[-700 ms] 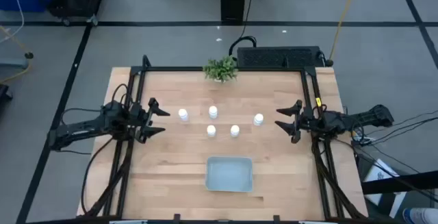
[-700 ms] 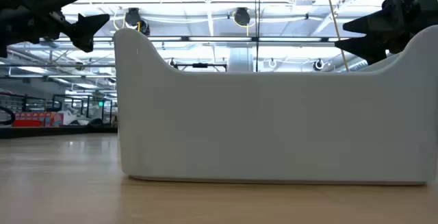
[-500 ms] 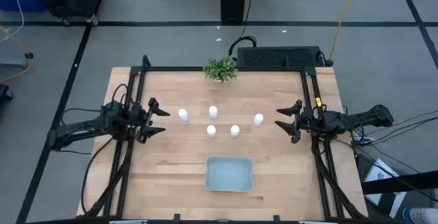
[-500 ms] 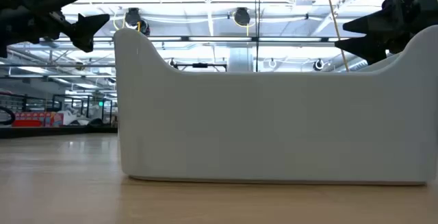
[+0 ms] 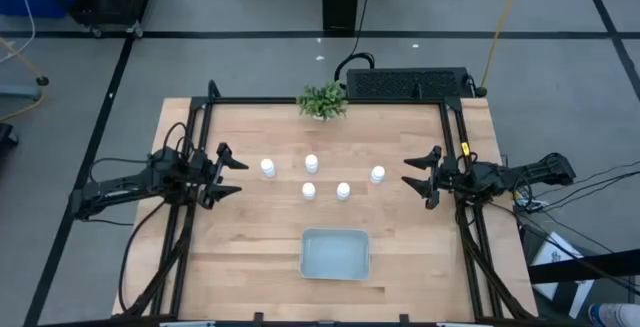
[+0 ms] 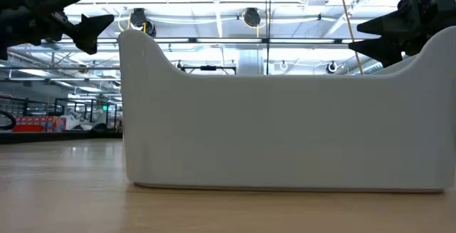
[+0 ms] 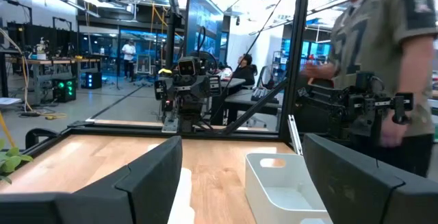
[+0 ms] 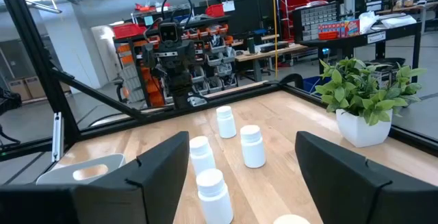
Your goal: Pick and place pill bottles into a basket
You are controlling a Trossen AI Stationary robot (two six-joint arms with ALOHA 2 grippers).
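The basket (image 5: 335, 254) sits empty at the table's near edge, midway between the arms, while the five pill bottles (image 5: 310, 164) stand upright in a loose cluster beyond it. The right gripper (image 5: 419, 178), fingers spread and empty, lies just beside the rightmost bottle (image 5: 377, 175); the left gripper (image 5: 226, 174), likewise spread, is near the leftmost bottle (image 5: 267, 168), a little farther off

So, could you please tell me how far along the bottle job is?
Nothing is done: the basket is empty. Nothing is in hand; the left tool and right tool hover open at the table's sides. All five pill bottles stand on the table.
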